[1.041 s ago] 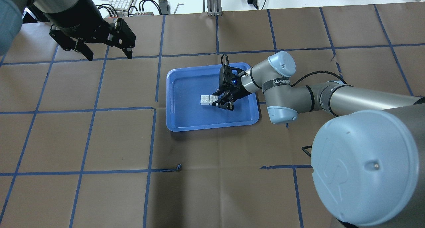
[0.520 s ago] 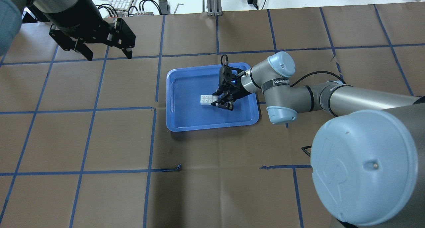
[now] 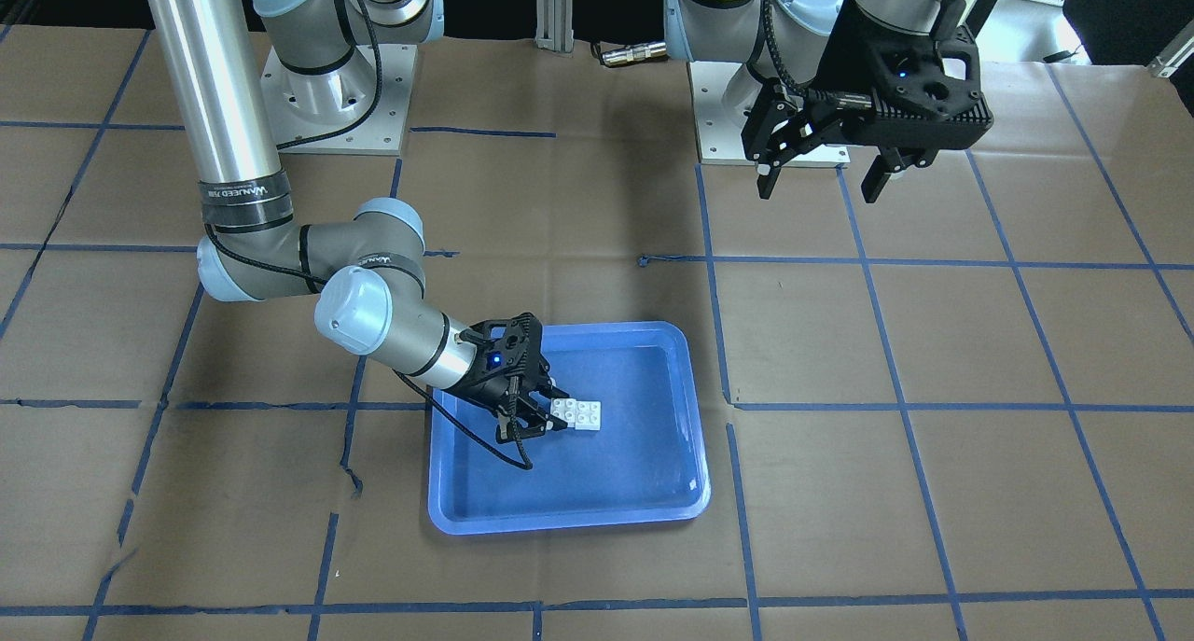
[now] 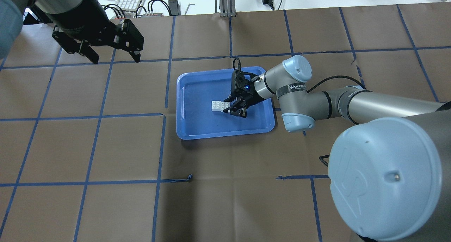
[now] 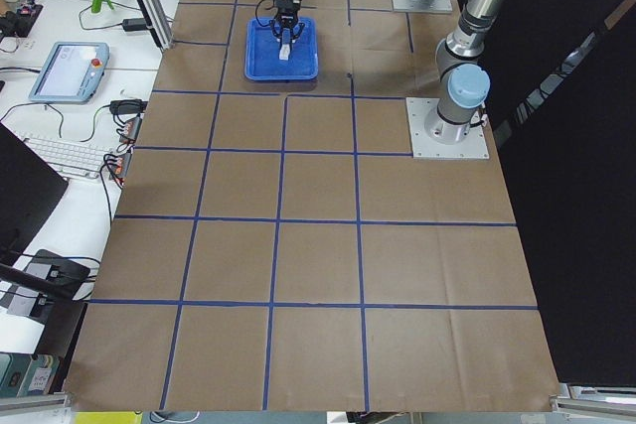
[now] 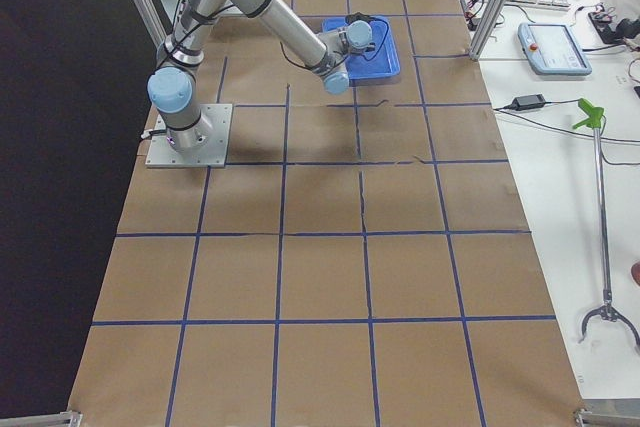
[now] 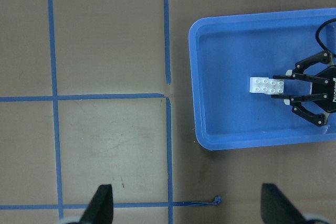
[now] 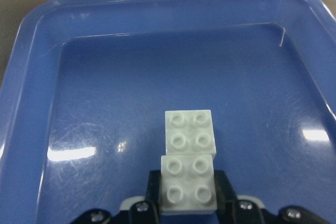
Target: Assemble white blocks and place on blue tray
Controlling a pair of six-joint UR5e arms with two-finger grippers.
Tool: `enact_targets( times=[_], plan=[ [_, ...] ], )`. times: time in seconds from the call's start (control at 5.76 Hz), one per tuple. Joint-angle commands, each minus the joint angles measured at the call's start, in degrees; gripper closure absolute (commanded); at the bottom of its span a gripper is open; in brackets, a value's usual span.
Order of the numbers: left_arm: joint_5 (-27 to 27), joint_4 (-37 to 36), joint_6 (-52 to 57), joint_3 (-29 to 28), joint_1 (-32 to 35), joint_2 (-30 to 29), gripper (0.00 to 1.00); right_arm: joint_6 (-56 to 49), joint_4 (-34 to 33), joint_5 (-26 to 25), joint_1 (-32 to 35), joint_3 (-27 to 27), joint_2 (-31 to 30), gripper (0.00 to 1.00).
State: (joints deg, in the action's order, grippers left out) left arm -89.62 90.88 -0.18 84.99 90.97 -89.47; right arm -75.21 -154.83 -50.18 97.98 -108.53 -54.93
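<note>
Brown paper [image 4: 225, 206] gridded with blue tape [image 7: 105, 97].

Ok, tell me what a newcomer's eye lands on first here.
The blue tray stands out in the middle of the brown gridded table, with two white blocks lying end to end inside it. The right tool is shut on the one nearer it, while the left tool hangs open and empty, high over the robot's left side.

Mid-frame, our right end effector [image 4: 230, 107] clamps one white block [image 8: 187, 184]; upper left, our left end effector [image 4: 116, 60] hangs spread.
</note>
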Motion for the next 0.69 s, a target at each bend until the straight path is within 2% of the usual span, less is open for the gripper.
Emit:
enact_targets(
  times=[0.0, 0.52],
  plan=[
    [0.1, 0.0, 0.0, 0.0, 0.0, 0.0, 0.00, 0.1, 0.0, 0.0, 0.0, 0.1, 0.1, 0.64],
    [0.0, 0.0, 0.0, 0.0, 0.0, 0.0, 0.00, 0.4, -0.4, 0.0, 0.0, 0.3, 0.1, 0.64]
  ],
)
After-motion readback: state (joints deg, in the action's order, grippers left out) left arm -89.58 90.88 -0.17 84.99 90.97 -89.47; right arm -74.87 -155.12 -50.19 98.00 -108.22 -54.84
